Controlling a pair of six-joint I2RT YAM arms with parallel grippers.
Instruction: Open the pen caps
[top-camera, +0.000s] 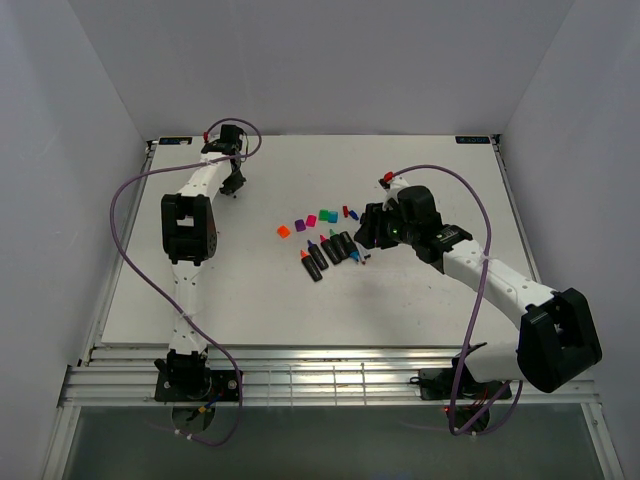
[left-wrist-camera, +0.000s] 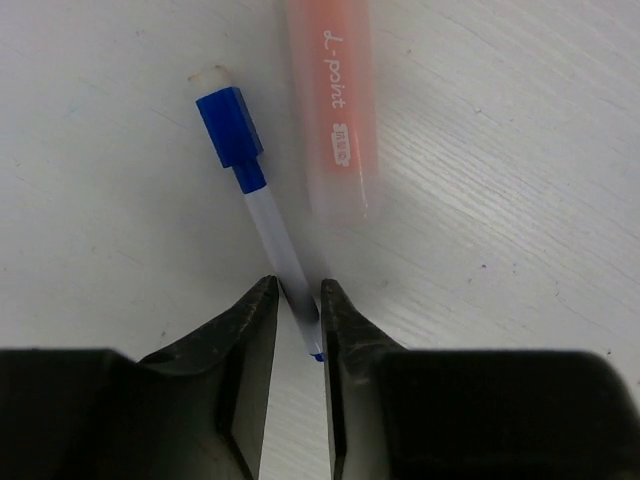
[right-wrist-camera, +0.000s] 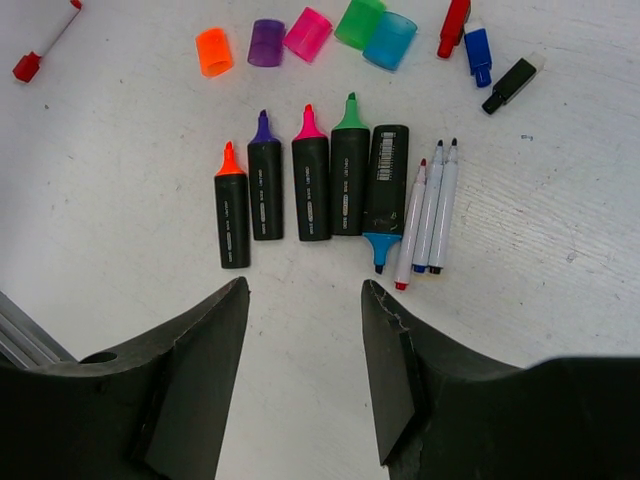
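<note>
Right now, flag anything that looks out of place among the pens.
The blue highlighter lies reversed: its tip points away from the loose caps, while the other four highlighters point toward them. A red-ended pen lies alone, apart from the group.

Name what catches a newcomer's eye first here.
A row of five uncapped black highlighters lies in the middle of the table, their bright caps lined up beyond them. Off to the left, the left gripper pinches a thin pen with a blue cap on.
</note>
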